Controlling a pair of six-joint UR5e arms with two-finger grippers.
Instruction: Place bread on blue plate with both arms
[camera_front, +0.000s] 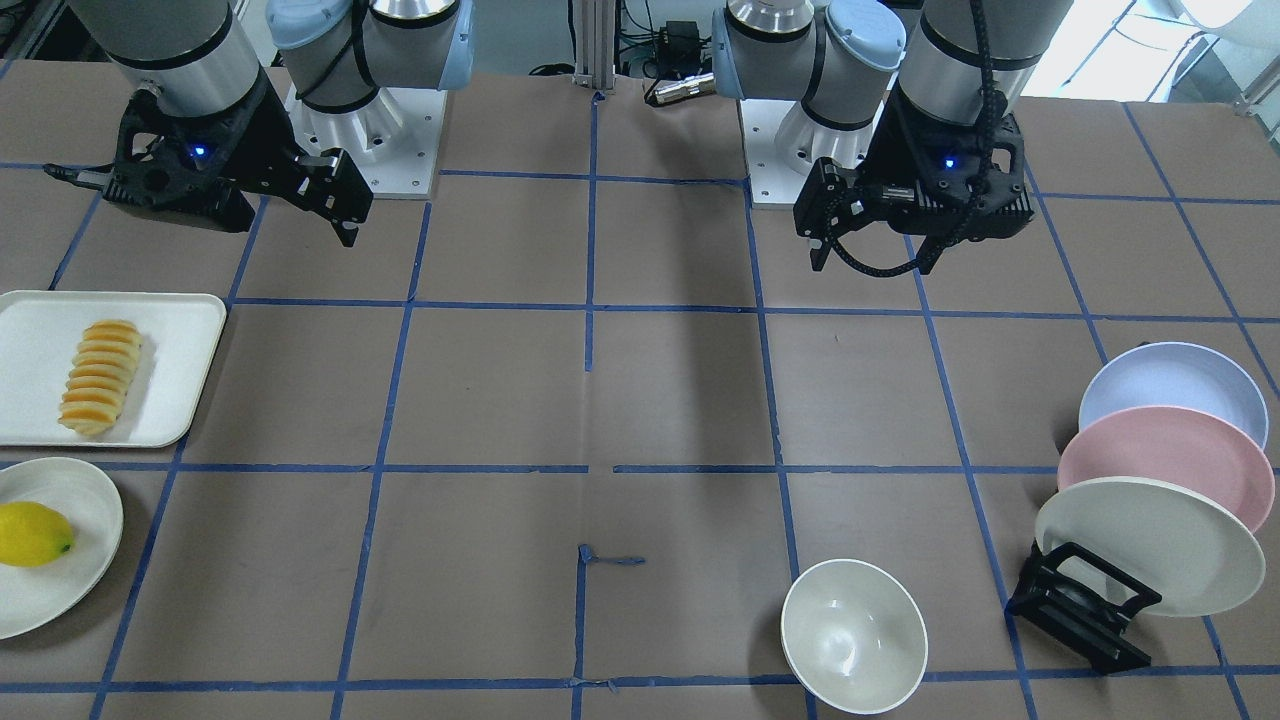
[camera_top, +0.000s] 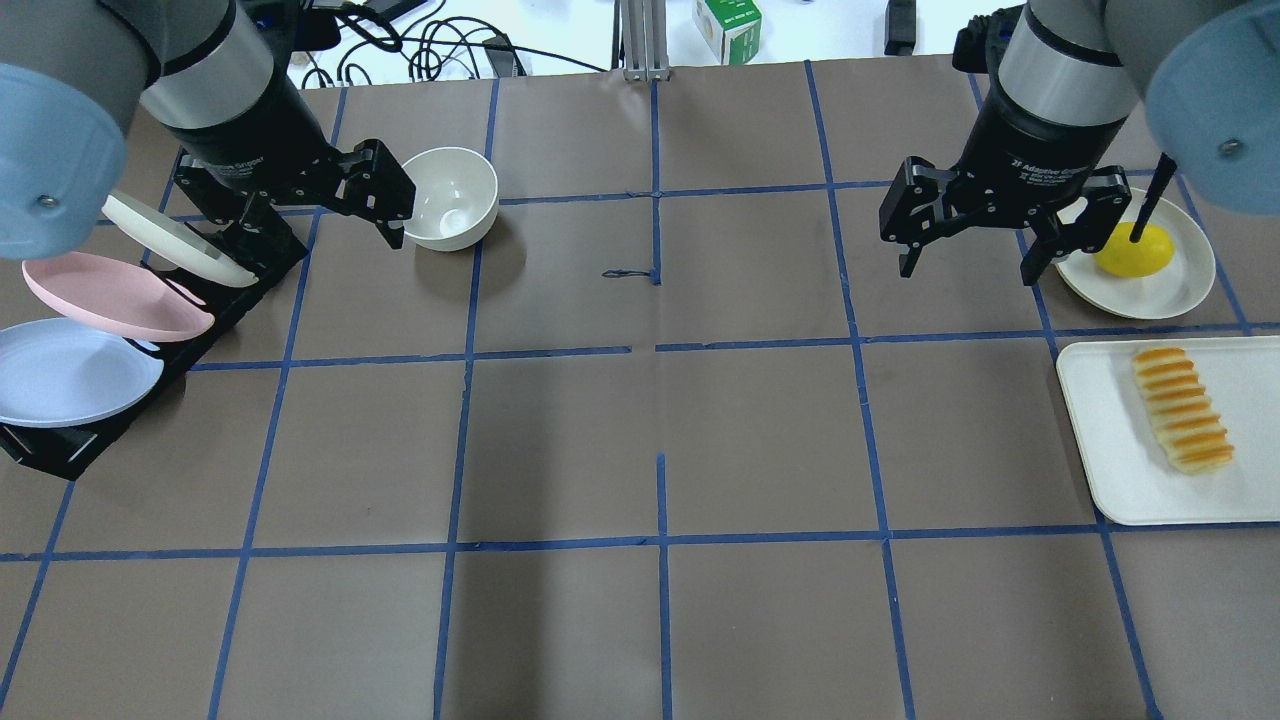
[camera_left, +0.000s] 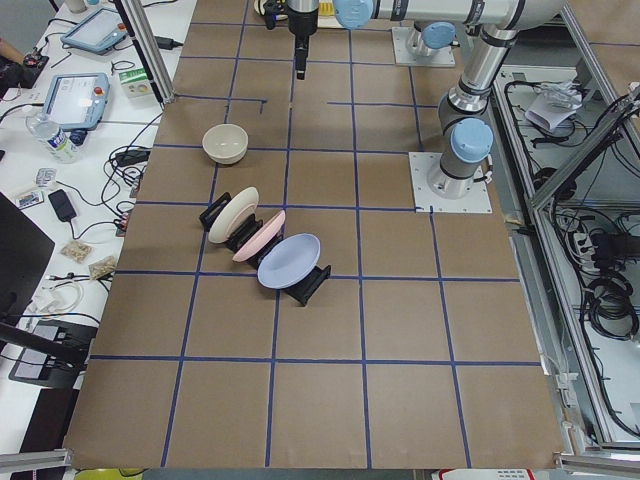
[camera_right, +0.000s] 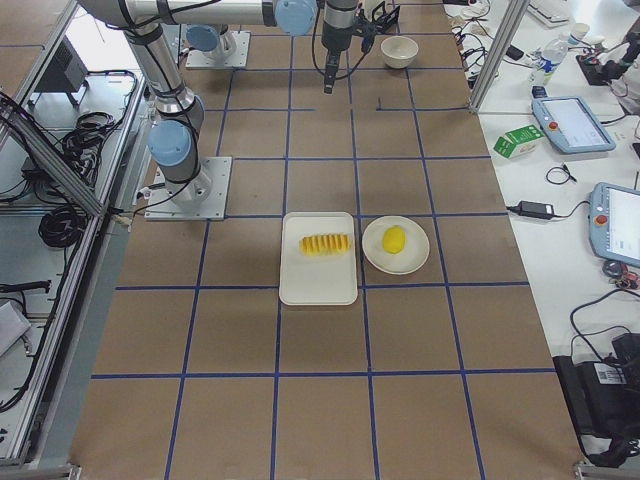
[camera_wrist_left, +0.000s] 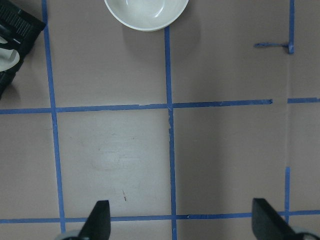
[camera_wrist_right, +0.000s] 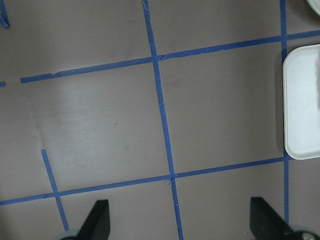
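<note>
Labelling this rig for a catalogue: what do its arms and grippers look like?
Both the left arm and right arm are silver-grey tubes with pale blue joint caps. The left gripper and right gripper are black, two-fingered, with white lettering and a small blue light. A ribbed black cable loops below the left one.

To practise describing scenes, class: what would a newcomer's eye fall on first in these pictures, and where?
The orange-golden bread lies on a white tray at the robot's right, a yellow lemon on a white dish beside it. At the robot's left, the blue plate, a pink plate and a cream plate stand tilted in a black rack. Between them, the left gripper and right gripper hover open and empty above the table.
</note>
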